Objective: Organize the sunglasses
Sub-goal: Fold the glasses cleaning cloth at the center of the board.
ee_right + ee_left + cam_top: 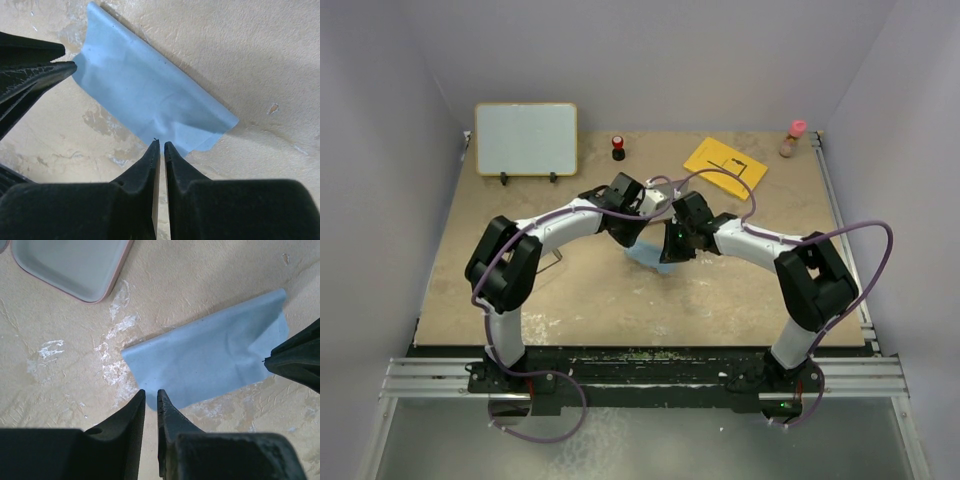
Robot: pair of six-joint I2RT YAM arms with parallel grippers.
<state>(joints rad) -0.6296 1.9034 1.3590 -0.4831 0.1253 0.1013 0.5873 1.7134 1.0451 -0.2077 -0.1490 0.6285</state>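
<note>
Centrally, left pincer (151,394) hovers over blue cloth (210,365) edge; right pincer (162,145) hovers over opposite edge.

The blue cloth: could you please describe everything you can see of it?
The cloth is a thin, light blue, soft-looking sheet, lightly creased, with one edge curled. It is spread over the tan table. The left pincer and right pincer, both nearly shut, appear to hover over opposite ends.

From above, the white and black robot arms (570,215) cover part of the light blue square cloth (642,258). The pink-rimmed shallow grey case (75,265) runs off the left wrist view's top edge. The small red-topped black object (618,147) is too small to identify
</note>
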